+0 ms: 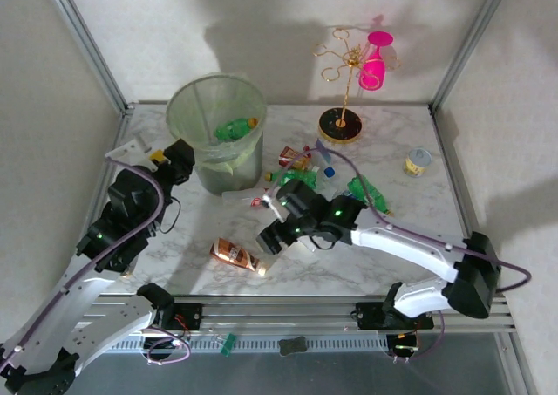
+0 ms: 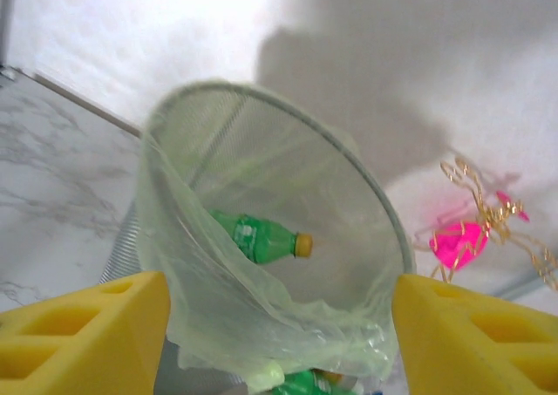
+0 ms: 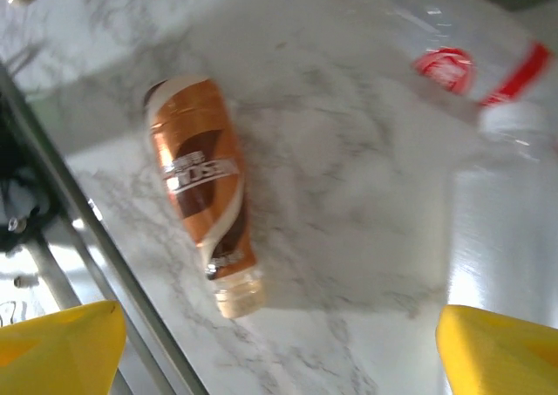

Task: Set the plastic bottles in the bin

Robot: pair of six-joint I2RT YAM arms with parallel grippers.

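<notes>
barely begun — just one green plastic bottle with an orange cap (image 2: pixel 260 238) inside the large round translucent grey-green bin (image 1: pixel 179 107), far left on the marble desk (image 1: pixel 418 205). leaves a brown-and-cream bottle (image 3: pixel 202 194), a clear red-labelled bottle (image 3: pixel 488 72) and a heap of green bottles (image 1: pixel 301 179). left gripper (image 2: pixel 279 325) open, empty, facing the bin; right gripper (image 3: pixel 279 347) wide open, empty, above the brown bottle. from above, the whole heap — from the right wrist, the brown label close up.

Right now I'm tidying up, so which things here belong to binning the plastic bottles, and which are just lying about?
For the job:
bin
green bottle already inside it
brown bottle
clear red-labelled bottle
heap of bottles mid-table

Lying about:
gold wire stand
pink glass hung on it
small tin
</notes>
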